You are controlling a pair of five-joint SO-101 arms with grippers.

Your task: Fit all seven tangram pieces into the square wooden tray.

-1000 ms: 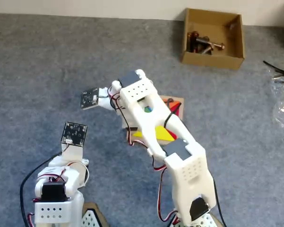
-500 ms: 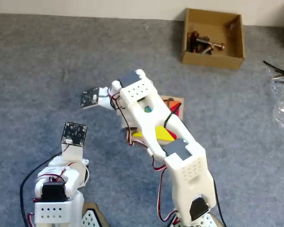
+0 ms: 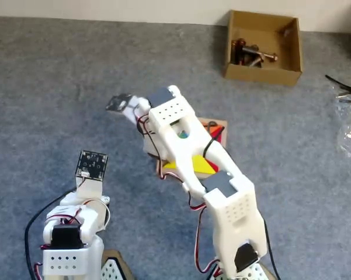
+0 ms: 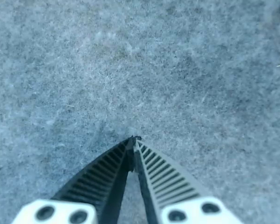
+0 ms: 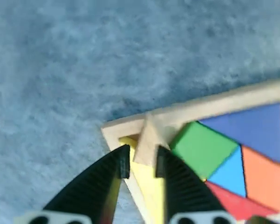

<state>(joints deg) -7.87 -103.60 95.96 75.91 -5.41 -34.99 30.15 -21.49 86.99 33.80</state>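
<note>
My right gripper (image 5: 142, 161) is closing on a small pale wooden triangle (image 5: 146, 137), right at a corner of the square wooden tray (image 5: 214, 105). In the tray lie a green square (image 5: 202, 147), a dark blue triangle (image 5: 251, 128), a light blue triangle (image 5: 228, 170), an orange piece (image 5: 263, 177), a red piece (image 5: 233, 198) and a yellow piece (image 5: 149, 186). In the high view the right arm (image 3: 181, 134) covers most of the tray (image 3: 213, 123). My left gripper (image 4: 134, 140) is shut on nothing, just over bare grey carpet at the lower left, where the left arm (image 3: 76, 227) stands.
A cardboard box (image 3: 263, 46) with small metal parts sits at the back right. A clear plastic bag (image 3: 350, 128) and cables lie at the right edge. Grey carpet covers the table.
The right arm's wrist has turned, and its camera swung towards the far side of the table. The left arm has not moved.
</note>
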